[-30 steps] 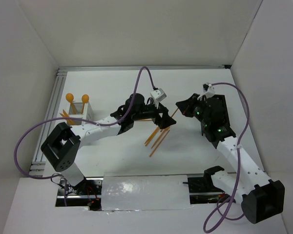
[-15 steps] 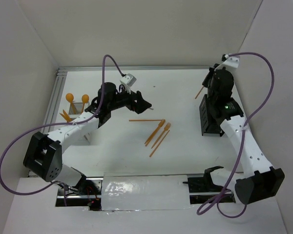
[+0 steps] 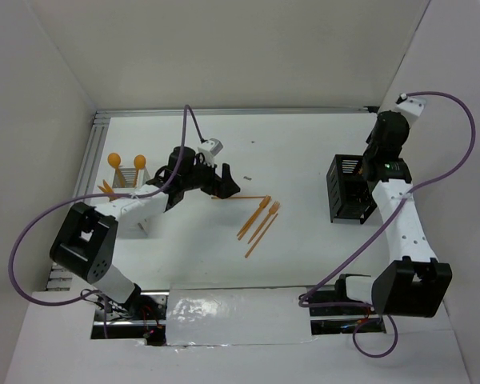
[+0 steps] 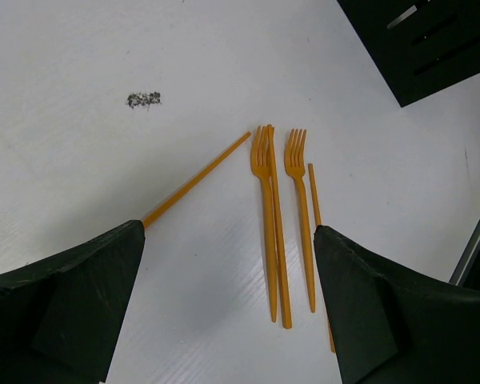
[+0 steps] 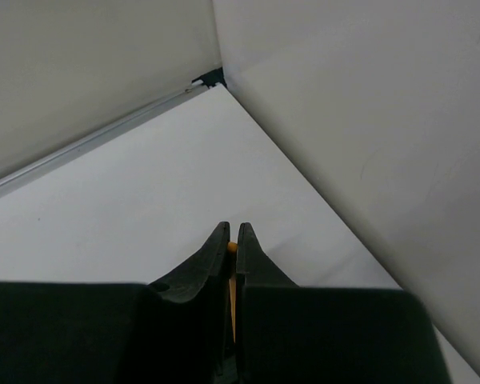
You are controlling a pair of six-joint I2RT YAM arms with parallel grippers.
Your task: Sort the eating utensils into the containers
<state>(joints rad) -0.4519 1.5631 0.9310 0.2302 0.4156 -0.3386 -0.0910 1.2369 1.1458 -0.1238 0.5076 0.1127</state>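
Several orange utensils lie loose mid-table: two forks [image 4: 298, 192] [image 3: 264, 214], a knife [image 4: 278, 256] lying against one fork, and two plain stick-like pieces [image 4: 196, 180] [image 3: 240, 197]. My left gripper [image 4: 228, 240] [image 3: 228, 186] is open and empty just left of them; one stick's end runs under its left finger. The white caddy [image 3: 132, 180] at the left holds two round-bowled spoons [image 3: 114, 158]. The black caddy [image 3: 348, 188] stands at the right, also in the left wrist view [image 4: 432, 40]. My right gripper [image 5: 232, 240] [image 3: 378, 132] is shut on a thin orange utensil [image 5: 232, 247] beside the black caddy's far right corner.
White walls close in the table on the left, back and right. The back right corner [image 5: 212, 78] is just ahead of my right gripper. A metal rail [image 3: 84, 172] runs along the left edge. A small dark smudge [image 4: 144, 99] marks the table.
My right gripper has carried an orange utensil from mid-table to the far right by the black caddy. My left gripper swung left, then came back toward the loose utensils.
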